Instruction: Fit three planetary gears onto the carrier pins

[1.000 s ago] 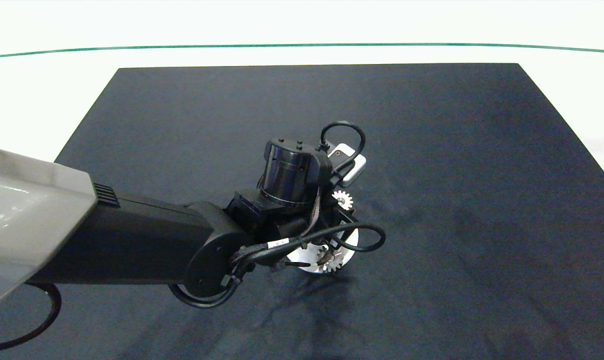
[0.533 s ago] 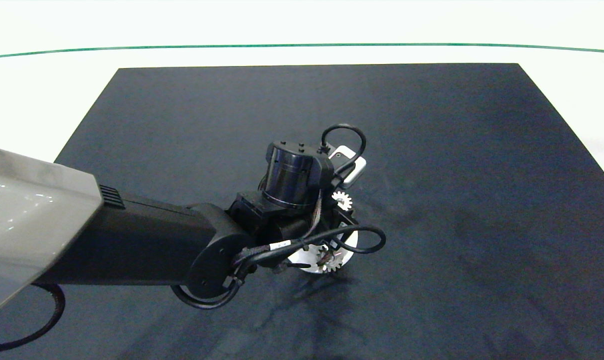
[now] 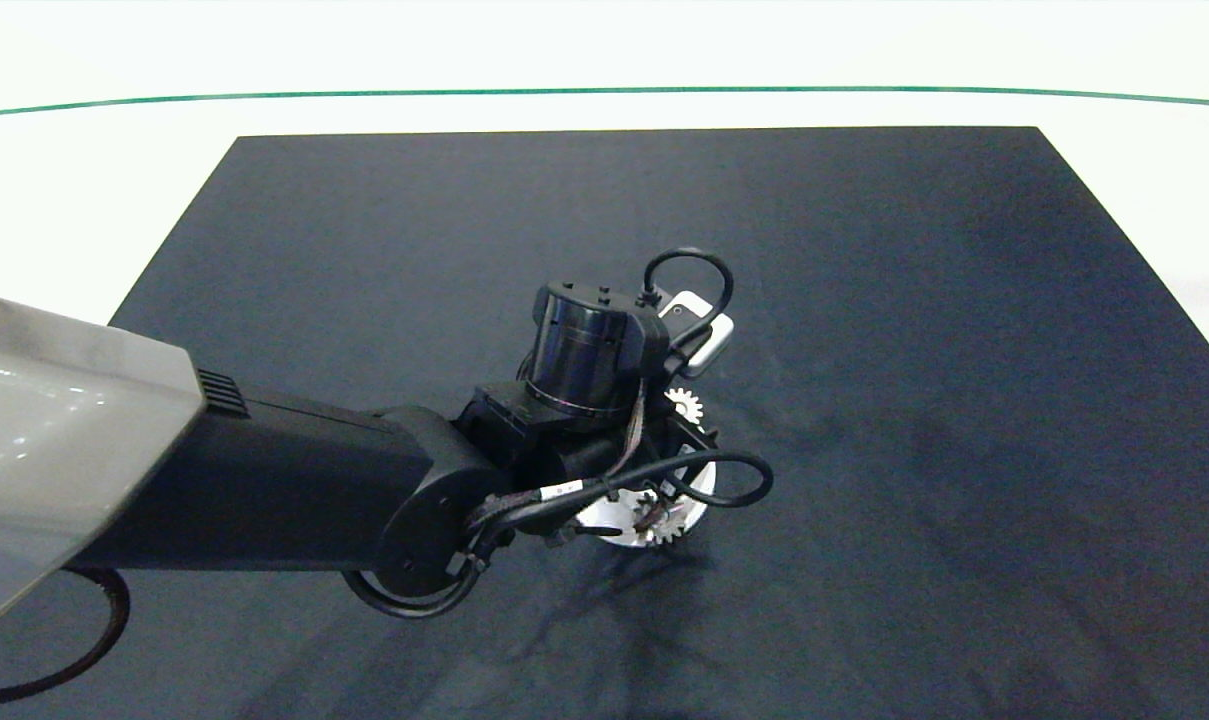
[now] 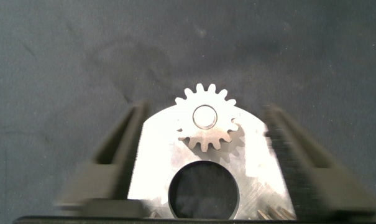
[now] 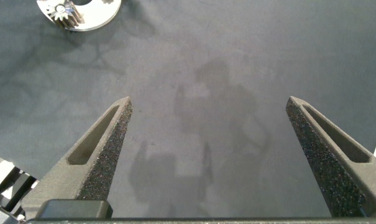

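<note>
Left tool (image 4: 203, 155) is hanging over the flat white round disc (image 4: 156, 149), fingers apart either side, gripping nothing. A small silvery toothed gear (image 4: 206, 124) is sitting on a white peg (image 4: 204, 116); seating appears complete. Right tool (image 5: 212, 155) is idling open, well apart from the disc

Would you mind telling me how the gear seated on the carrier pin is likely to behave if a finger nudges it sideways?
The gear would probably spin rather than slide, since the pin fills its centre hole. It looks like rigid metal, so bending is unlikely. The white disc may shift on the cloth.

white disc (image 3: 702, 484) mostly hidden under left arm (image 3: 294, 495)
</note>
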